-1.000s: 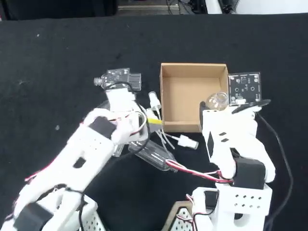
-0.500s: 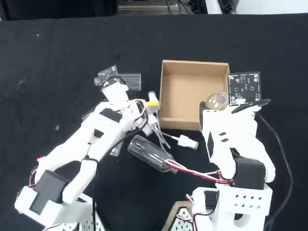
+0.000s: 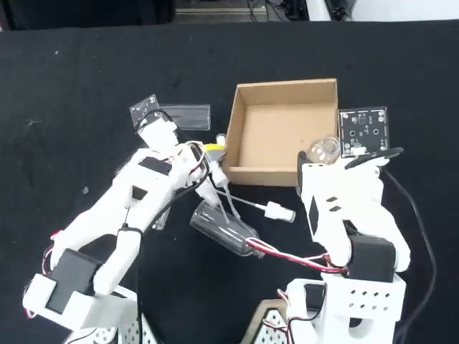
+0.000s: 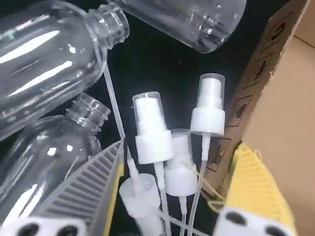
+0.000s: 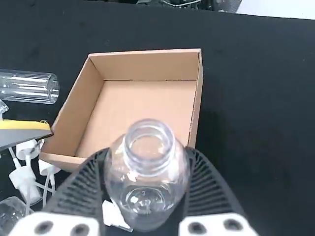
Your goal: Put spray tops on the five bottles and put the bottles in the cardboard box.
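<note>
Straddling tangled spray tops [image 4: 152, 142] mid-frame beside the cardboard box [image 4: 285, 108], the left jaws stand apart; closing could pinch several tops or shove the box. The right jaws clamp an uncapped bottle [image 5: 147, 172], lower centre.

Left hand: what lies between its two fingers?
Several white spray tops lie between the fingers of the left hand, on the black table; the left wrist view shows this.

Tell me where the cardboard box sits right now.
In the high view the cardboard box sits just right of centre. The right claw holds a bottle at its near right corner, and spray tops lie before its near wall.
</note>
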Available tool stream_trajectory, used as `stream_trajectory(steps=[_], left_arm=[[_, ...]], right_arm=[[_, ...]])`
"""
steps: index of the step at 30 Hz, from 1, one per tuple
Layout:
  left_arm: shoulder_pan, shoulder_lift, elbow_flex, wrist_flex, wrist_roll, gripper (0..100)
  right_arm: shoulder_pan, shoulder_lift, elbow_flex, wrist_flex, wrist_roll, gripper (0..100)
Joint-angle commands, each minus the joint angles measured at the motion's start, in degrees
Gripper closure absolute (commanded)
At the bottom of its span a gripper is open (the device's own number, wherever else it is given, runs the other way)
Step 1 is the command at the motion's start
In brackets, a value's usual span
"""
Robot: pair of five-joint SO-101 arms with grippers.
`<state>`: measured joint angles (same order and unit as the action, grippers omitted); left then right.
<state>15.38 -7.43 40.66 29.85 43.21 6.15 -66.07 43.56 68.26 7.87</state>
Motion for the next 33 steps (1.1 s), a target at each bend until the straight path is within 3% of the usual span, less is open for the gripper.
stream_trajectory(steps=[1,10,15,21,28,33], left_arm=[[-0.92,-0.53,-4.7,-0.35,0.44,67],[-0.57,-0.53,-8.22,0.26,0.44,67],[0.75,0.0,-8.13,3.34,0.53,67],[-3.03,0.26,-8.22,2.9,0.7,67],[-2.86,8.35,-8.75,-4.04,0.53,67],[-2.86,13.36,-12.09,-4.4,0.44,67]], right_arm=[[0.53,-1.54,-0.4,-2.2,0.44,98.7],[0.53,-1.54,0.13,-2.64,0.53,98.7],[0.62,-1.54,4.35,-8.62,0.53,98.7],[0.53,-1.54,5.49,-10.02,0.53,98.7],[0.53,-1.54,5.49,-10.11,0.53,98.7],[0.53,-1.54,5.58,-10.11,0.53,98.7]])
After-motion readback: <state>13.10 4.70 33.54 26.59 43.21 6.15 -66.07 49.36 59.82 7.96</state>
